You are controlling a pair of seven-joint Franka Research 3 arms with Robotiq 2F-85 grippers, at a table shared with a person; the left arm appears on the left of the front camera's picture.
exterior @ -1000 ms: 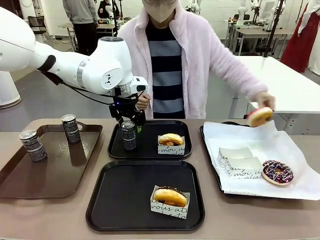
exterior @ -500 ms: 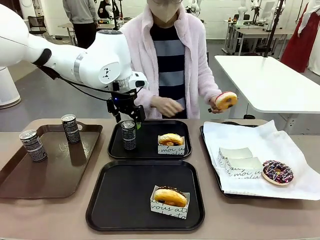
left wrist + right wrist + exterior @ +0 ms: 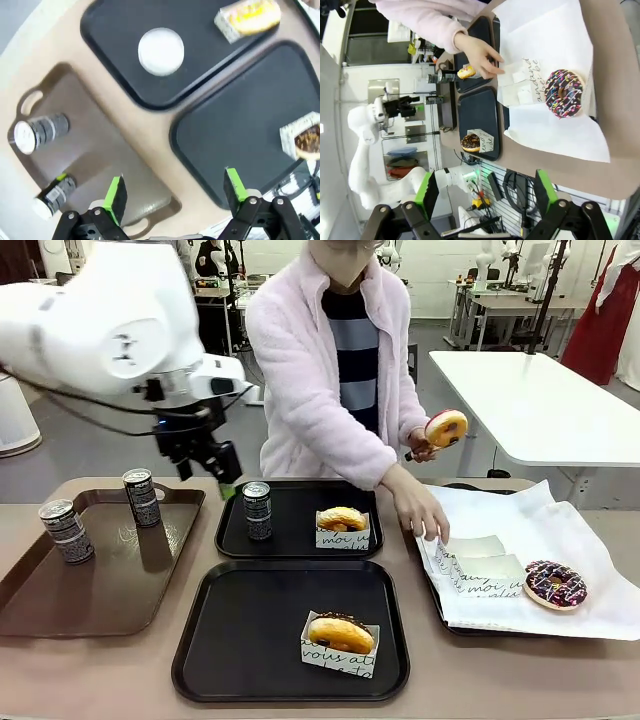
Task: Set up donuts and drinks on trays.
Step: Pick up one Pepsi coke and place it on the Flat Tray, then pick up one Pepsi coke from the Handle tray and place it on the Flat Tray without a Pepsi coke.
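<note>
Two black trays lie mid-table. On the far tray (image 3: 300, 490) stand a dark can (image 3: 257, 510) and a sleeved donut (image 3: 342, 525). The near tray (image 3: 250, 630) carries a chocolate-iced donut (image 3: 340, 634) in its sleeve. My left gripper (image 3: 208, 478) hangs open above the table, left of the far tray and apart from the can. From the left wrist, the left gripper (image 3: 175, 192) looks down on the can's top (image 3: 161, 45). The right gripper (image 3: 486, 192) is open and holds nothing. The person holds a pink-iced donut (image 3: 445, 427) in one hand.
A brown tray (image 3: 110, 580) at the left holds two more cans (image 3: 140, 497) (image 3: 67, 530). At the right, a paper-lined tray (image 3: 500, 515) bears a sprinkled chocolate donut (image 3: 555, 583) and paper sleeves (image 3: 475, 562), where the person's other hand (image 3: 425, 515) reaches down.
My left gripper let go of the can on the far tray, then rose and moved left. The person brought the pink donut inward and lowered the other hand to the paper sleeves.
</note>
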